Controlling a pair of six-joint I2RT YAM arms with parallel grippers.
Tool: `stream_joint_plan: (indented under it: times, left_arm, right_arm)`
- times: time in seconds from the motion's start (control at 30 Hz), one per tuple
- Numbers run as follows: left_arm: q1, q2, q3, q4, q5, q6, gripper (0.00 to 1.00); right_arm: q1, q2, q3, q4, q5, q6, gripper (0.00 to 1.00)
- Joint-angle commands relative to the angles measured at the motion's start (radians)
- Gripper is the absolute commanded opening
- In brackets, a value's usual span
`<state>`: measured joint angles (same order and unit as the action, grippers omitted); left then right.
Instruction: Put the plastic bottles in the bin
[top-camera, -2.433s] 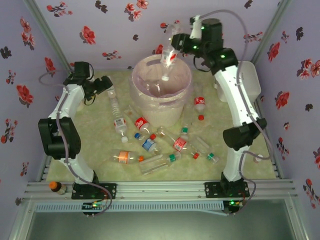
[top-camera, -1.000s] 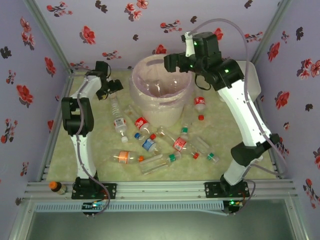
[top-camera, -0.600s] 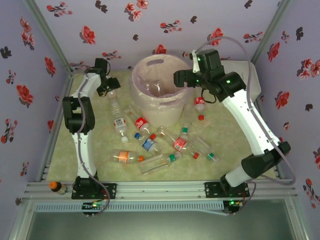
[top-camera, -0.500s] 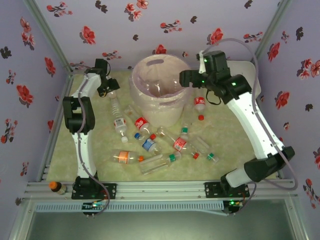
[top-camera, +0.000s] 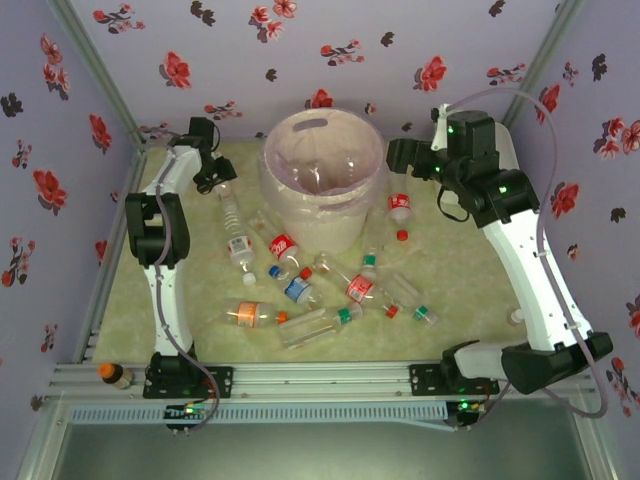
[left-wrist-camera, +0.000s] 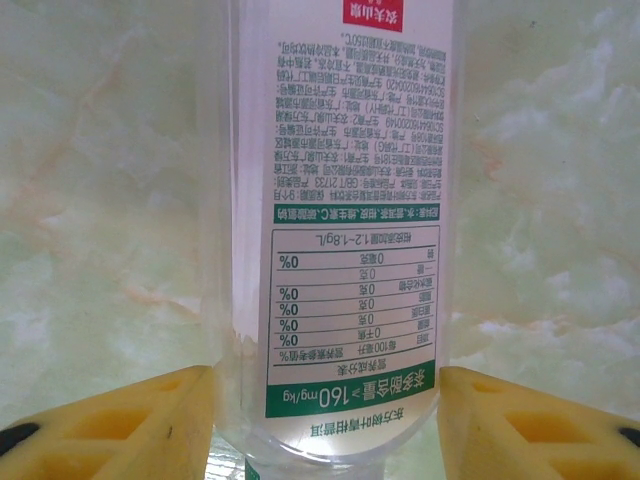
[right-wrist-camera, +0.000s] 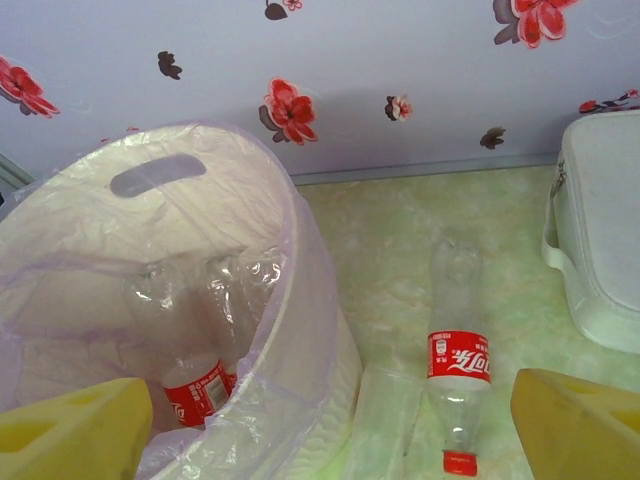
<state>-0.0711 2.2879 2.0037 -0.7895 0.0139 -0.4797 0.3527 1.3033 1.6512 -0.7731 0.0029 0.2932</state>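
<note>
L gripper (top-camera: 214, 178) sits low at the far-left part of the counter (top-camera: 470, 290), approx 9 o'clock from the bin (top-camera: 268, 172). In L wrist view its yellow fingers (left-wrist-camera: 110, 425) stand at both sides of a white-label bottle (left-wrist-camera: 345, 250). So the gripper is part open around this bottle, which lies flat on the counter w/ the printed label turned up.

The bin stands at 12 o'clock of the counter and is lined w/ a pinkish bag. Inside lie some clear bottles, one of them a red-label bottle (right-wrist-camera: 195, 385).

At 6 o'clock from the bin, the loose bottles (top-camera: 300, 285) lie scattered on the counter, w/ red, blue and orange labels.

R gripper (top-camera: 400, 155) hangs at approx 3 o'clock from the bin rim. Its fingers are wide apart w/ nothing between them, so it is released. Under it a red-cap bottle (right-wrist-camera: 458, 370) lies just beside the bin wall, cap toward 6 o'clock. A white box (right-wrist-camera: 600, 250) stands further at 3 o'clock.
</note>
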Motion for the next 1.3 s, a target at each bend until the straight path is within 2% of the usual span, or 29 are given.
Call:
stream_joint_plan:
  times: [0.0,0.07,0.23,0.27,0.3,0.37,0.4,0.43,0.53,0.73,0.83,1.0,1.1,1.27]
  left_arm:
    - [0.008,-0.063,-0.007,-0.011,-0.025,0.019,0.56]
    - [0.009,-0.095,-0.011,-0.01,-0.029,0.025,0.52]
    - [0.008,-0.1,0.003,-0.023,-0.04,0.035,0.53]
    - [0.008,-0.092,0.004,-0.025,-0.04,0.035,0.55]
    - [0.008,-0.084,0.004,-0.025,-0.04,0.033,0.62]
    - [0.008,-0.063,0.01,-0.023,-0.046,0.032,0.84]
    - [0.01,-0.048,0.015,-0.026,-0.053,0.03,0.92]
    - [0.01,-0.038,0.022,-0.032,-0.059,0.028,0.96]
    - [0.009,-0.023,0.004,-0.011,-0.072,0.018,1.0]
    - [0.004,0.026,0.025,-0.004,-0.052,0.021,1.0]
    - [0.004,0.046,0.033,-0.011,-0.054,0.021,0.92]
    - [0.004,0.058,0.04,-0.027,-0.054,0.016,0.72]
    - [0.004,0.018,0.027,-0.036,-0.069,0.03,0.63]
    - [0.014,-0.076,0.037,-0.064,-0.08,0.064,0.56]
  right_arm:
    - [-0.006,-0.011,0.008,0.024,-0.029,0.012,0.92]
    - [-0.005,-0.009,0.009,0.026,-0.03,0.011,0.92]
    - [-0.005,0.0,-0.001,0.039,-0.038,0.015,0.9]
    - [-0.006,0.003,-0.001,0.039,-0.038,0.016,0.9]
    - [-0.005,0.001,-0.001,0.033,-0.037,0.014,0.9]
    - [-0.006,-0.002,-0.004,0.027,-0.027,0.008,0.9]
    - [-0.006,-0.004,-0.004,0.021,-0.019,0.003,0.9]
    - [-0.006,-0.005,-0.001,0.014,-0.013,-0.002,0.9]
    - [-0.006,-0.013,-0.002,-0.003,0.001,-0.011,0.9]
    - [-0.009,-0.019,-0.013,-0.02,0.027,-0.023,0.9]
    - [-0.01,-0.026,-0.019,-0.028,0.037,-0.027,0.9]
    - [-0.011,-0.03,-0.022,-0.028,0.037,-0.028,0.9]
    - [-0.012,-0.03,-0.015,-0.03,0.046,-0.037,0.9]
    - [-0.013,-0.023,0.008,-0.036,0.038,-0.046,0.9]
